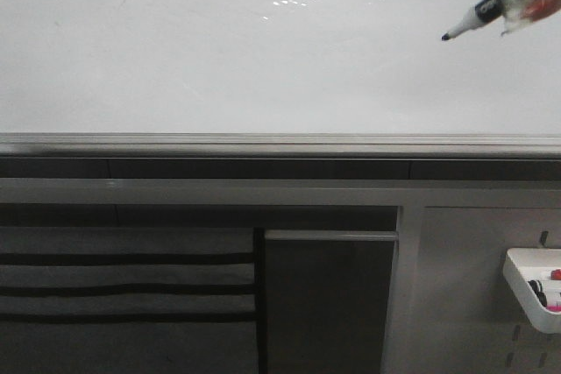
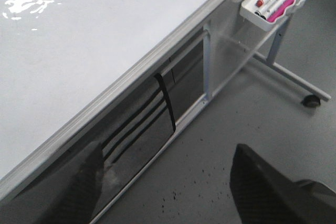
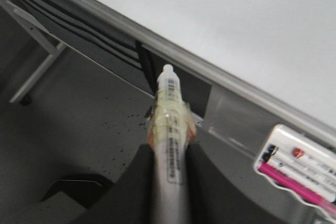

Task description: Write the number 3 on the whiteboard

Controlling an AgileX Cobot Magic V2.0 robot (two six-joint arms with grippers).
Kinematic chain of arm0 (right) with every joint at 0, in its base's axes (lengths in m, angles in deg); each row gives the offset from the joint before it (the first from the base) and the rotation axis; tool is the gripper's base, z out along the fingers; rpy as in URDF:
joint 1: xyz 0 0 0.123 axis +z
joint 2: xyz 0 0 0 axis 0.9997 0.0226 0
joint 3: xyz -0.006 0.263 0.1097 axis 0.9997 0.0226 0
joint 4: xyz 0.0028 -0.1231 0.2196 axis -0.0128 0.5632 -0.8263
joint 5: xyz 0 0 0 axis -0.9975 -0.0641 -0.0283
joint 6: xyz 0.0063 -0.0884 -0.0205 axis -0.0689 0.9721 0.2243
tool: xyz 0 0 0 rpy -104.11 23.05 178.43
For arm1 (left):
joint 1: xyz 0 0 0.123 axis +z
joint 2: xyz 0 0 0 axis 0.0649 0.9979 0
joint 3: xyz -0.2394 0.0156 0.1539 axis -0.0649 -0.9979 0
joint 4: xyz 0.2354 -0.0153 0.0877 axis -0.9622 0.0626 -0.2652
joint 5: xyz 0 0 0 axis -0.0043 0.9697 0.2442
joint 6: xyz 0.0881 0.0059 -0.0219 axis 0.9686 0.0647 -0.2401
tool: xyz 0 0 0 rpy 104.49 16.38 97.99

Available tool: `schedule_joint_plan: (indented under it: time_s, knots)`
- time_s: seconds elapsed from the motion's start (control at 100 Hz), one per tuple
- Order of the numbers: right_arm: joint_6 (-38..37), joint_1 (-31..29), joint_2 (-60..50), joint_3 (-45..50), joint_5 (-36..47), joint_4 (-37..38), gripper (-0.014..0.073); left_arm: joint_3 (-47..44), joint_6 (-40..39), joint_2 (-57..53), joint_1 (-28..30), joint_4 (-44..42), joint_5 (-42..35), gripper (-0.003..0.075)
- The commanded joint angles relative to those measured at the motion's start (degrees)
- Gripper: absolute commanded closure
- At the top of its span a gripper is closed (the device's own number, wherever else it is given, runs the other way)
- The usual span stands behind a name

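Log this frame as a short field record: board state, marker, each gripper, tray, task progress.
board: whiteboard shows no marks, glare at its top edge
marker: black-tipped marker, cap off, tip pointing toward the board's left; contact with the surface cannot be told
right gripper: right gripper shut on the marker barrel
left gripper: left gripper open, holding nothing, below the board's grey edge
tray: white tray of markers on the stand under the board, right side
progress: no digit visible yet

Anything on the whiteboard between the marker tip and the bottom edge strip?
No. In the front view the whiteboard is bare between the marker tip and the grey edge strip: only glare, no ink.
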Motion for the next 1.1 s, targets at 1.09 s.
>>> schedule_joint_plan:
  time_s: [1.09]
  knots:
    - [-8.99, 9.08, 31.36, -32.4, 6.67, 12.86, 0.0569, -1.97, -0.73, -2.32, 0.26, 2.72, -7.68, 0.0247]
